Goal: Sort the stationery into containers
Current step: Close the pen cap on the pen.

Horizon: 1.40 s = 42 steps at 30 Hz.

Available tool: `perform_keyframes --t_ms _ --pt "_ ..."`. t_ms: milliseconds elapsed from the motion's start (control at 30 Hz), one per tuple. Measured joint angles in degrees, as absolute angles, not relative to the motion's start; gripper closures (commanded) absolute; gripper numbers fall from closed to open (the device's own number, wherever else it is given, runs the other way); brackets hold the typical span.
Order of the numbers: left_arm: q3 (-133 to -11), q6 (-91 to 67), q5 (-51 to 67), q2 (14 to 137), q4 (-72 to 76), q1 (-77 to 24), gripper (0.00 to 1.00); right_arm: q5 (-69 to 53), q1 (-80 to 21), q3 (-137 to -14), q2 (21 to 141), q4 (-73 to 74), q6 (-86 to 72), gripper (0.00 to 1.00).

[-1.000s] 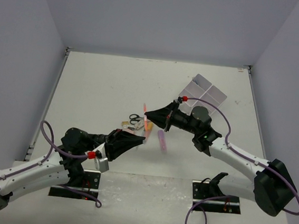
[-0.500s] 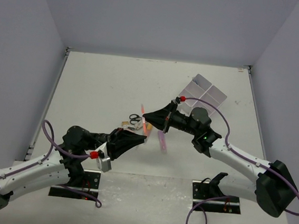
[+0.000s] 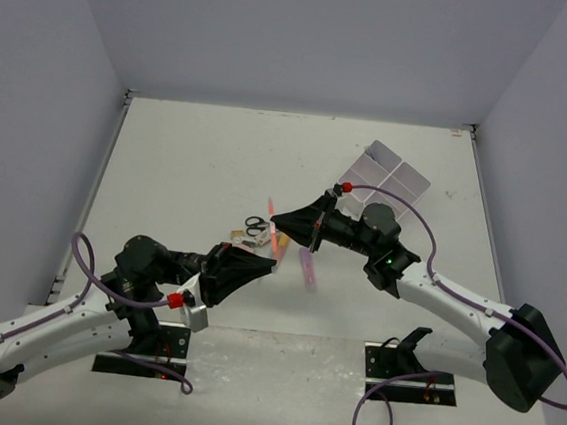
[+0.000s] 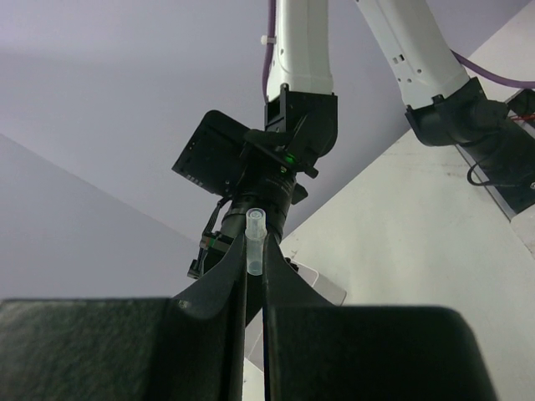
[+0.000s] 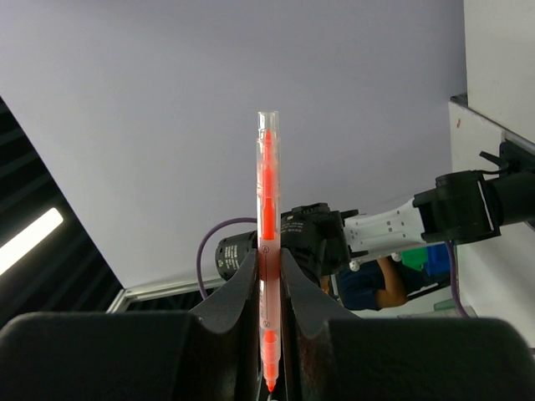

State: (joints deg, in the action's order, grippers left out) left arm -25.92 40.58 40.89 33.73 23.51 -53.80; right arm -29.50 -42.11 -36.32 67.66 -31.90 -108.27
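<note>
Top view: one orange marker [image 3: 273, 236] is counted between the two arm tips. One purple marker [image 3: 307, 269] and one pair of scissors [image 3: 254, 226] lie on the table [image 3: 188, 163]. One four-compartment box [image 3: 393, 175] stands far right.

Left wrist view: the left gripper [image 4: 255, 263] is clamped on one clear tube [image 4: 255, 238].

Right wrist view: the right gripper [image 5: 267, 267] is clamped on the orange marker's barrel.

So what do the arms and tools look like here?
The left arm and right arm have white links and black joints, with purple cables alongside and red collars. Left tool and right tool are black, tapering wedges. A green light glows on the right arm.
</note>
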Motion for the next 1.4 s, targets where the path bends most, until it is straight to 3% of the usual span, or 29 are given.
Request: perform_keyframes --t_ms 1400 --pt "-31.46 46.54 39.66 36.05 12.62 -53.80 1.00 -29.18 -42.11 -36.62 67.85 -30.52 -106.44 1.00"
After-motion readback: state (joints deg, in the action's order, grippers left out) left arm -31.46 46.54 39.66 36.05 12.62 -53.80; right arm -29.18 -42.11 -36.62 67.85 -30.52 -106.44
